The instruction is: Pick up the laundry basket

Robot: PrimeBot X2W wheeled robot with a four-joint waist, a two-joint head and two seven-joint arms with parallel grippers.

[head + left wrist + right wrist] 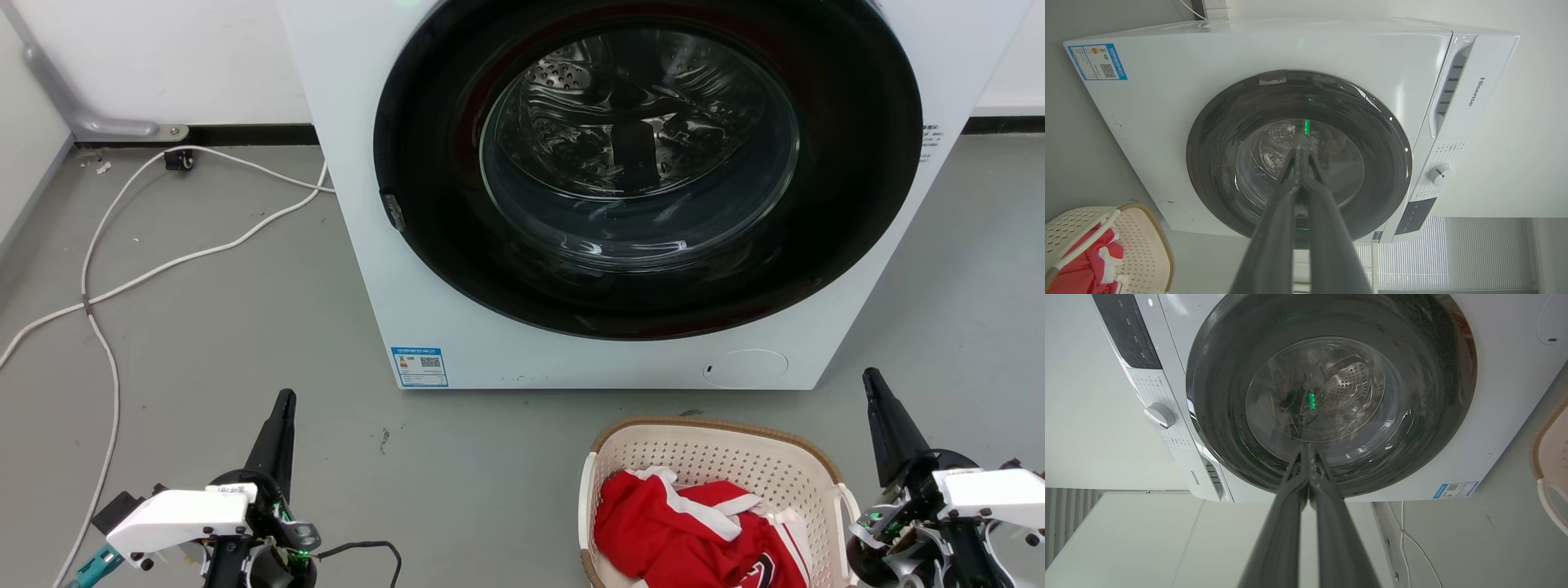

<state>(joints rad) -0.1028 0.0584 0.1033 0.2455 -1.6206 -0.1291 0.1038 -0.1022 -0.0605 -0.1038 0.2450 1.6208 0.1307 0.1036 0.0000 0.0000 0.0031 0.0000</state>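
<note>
The laundry basket [718, 461], cream-white and perforated with a brown woven-look rim, sits on the grey floor in front of the washer, low and right of centre in the head view. Red and white clothing [690, 531] lies inside it. Its white side handle [845, 523] faces my right gripper [872, 377], which is shut and empty just to the basket's right, fingers pointing at the washer. My left gripper [286, 396] is shut and empty well to the basket's left. The basket [1143, 245] also shows at the lower left of the left wrist view, and its rim [1541, 435] at the right edge of the right wrist view.
A white front-loading washer [457, 310] with a dark round door [645, 163], closed, stands right behind the basket. White cables [106, 286] trail over the floor at the left. Open grey floor lies between my left gripper and the basket.
</note>
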